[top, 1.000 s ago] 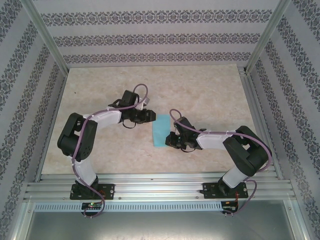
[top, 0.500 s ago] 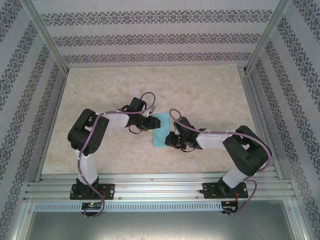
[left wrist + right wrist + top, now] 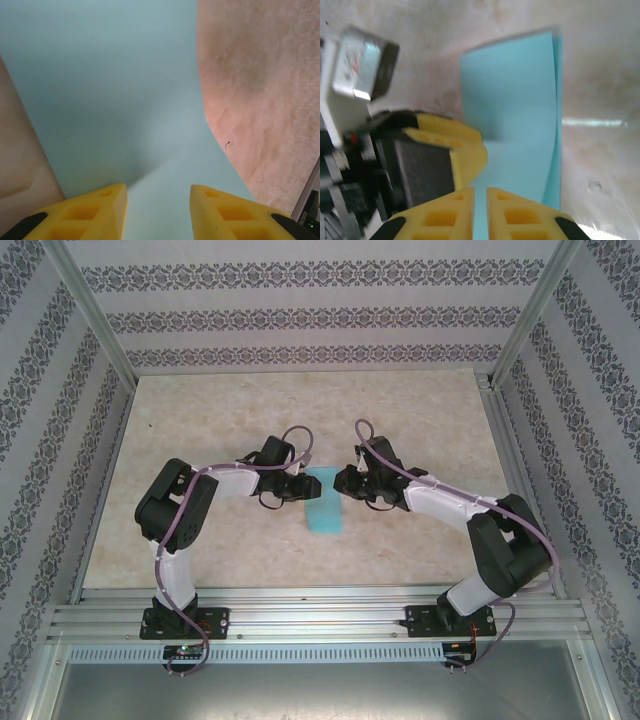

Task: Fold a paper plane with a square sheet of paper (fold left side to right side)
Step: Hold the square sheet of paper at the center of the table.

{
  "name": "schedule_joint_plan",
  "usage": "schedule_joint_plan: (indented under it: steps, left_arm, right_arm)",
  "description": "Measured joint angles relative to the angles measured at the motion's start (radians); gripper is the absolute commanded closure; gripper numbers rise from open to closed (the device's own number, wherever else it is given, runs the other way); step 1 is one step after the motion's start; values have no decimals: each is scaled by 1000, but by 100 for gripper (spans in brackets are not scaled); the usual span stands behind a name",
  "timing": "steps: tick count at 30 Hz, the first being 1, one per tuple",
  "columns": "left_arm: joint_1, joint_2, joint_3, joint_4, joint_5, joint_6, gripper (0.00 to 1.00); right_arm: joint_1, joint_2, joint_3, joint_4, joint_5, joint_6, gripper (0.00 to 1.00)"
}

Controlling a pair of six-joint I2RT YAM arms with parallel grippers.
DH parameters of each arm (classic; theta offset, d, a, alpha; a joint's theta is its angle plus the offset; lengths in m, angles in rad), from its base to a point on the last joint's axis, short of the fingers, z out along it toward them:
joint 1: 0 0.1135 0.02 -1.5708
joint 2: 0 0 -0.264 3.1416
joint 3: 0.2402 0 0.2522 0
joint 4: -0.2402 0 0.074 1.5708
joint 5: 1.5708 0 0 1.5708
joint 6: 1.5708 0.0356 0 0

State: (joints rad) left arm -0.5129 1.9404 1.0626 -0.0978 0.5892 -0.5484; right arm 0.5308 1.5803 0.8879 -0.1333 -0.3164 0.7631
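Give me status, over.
Left gripper open, right gripper shut, either side of paper. Paper folded in half on table. Nothing in the way.

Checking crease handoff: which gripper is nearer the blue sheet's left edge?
Left. The left gripper is at the far-left corner of the blue sheet; the right gripper is across it, at the far-right corner.

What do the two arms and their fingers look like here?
Both match: the left arm and right arm have white link shells, black joints and bases, and a mauve cable looping along each. The wrist views show yellow fingers moulded with square recesses.
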Motion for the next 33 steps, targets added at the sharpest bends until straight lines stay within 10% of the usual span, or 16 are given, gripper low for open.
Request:
schedule_joint_plan:
  steps: [11, 33]
  left_arm:
    - [-7, -3, -2, -2, -18, 9, 61]
    - [-46, -21, 2, -30, -67, 104, 56]
  right_arm:
    - [-36, 331, 193, 101, -53, 35, 88]
    - [-35, 412, 244, 22, -42, -26, 88]
